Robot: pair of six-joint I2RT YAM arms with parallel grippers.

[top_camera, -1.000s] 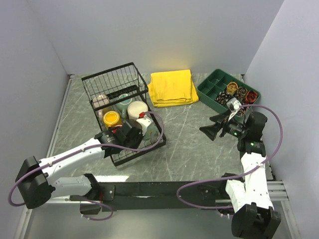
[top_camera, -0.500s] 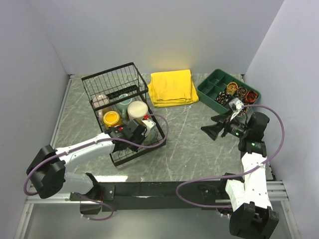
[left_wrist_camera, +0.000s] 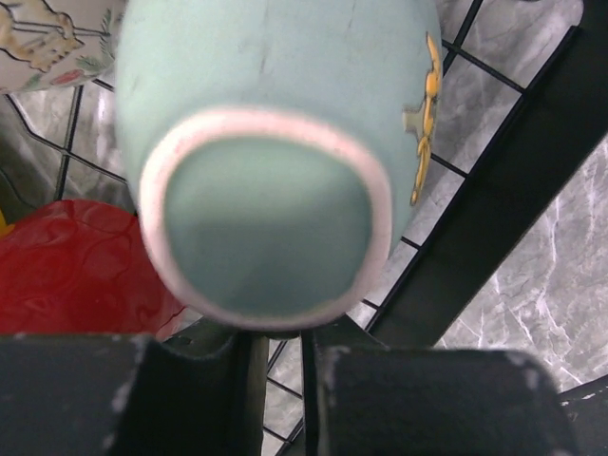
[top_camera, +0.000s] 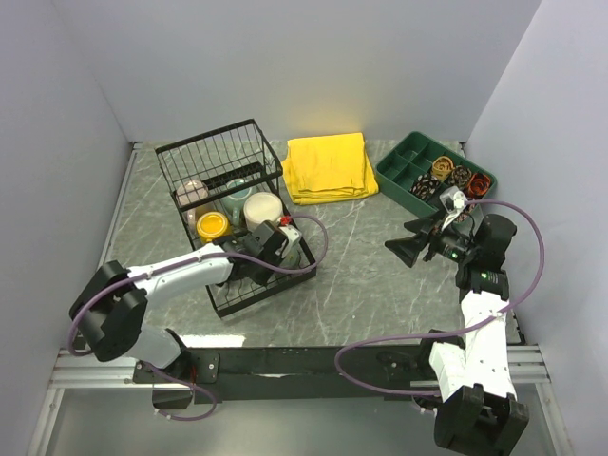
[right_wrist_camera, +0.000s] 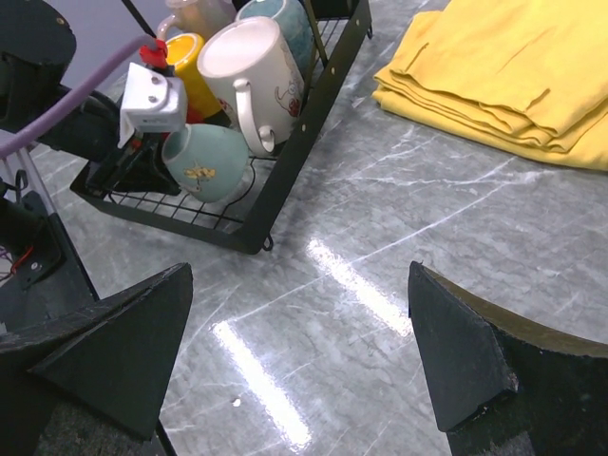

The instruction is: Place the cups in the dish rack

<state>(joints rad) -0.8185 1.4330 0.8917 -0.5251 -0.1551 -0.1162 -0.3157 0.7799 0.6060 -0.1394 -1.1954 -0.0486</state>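
Gleaming — grey marble table (top_camera: pixel 370 285), pale walls (top_camera: pixel 285 66)

Cups (top_camera: pixel 262 211) sit in the dish rack (top_camera: pixel 220 160), left of the cloth (top_camera: pixel 328 166).

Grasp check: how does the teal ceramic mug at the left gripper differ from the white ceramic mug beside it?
The teal ceramic mug carries a yellow motif; the white ceramic mug a printed figure. Teal lies at the left gripper; white sits free. Both rest tilted in the black wire rack.

White arm links (top_camera: pixel 180 271), black joints (top_camera: pixel 95 318), purple cables (top_camera: pixel 380 342), black wedge pincer fingers (right_wrist_camera: pixel 114 351).
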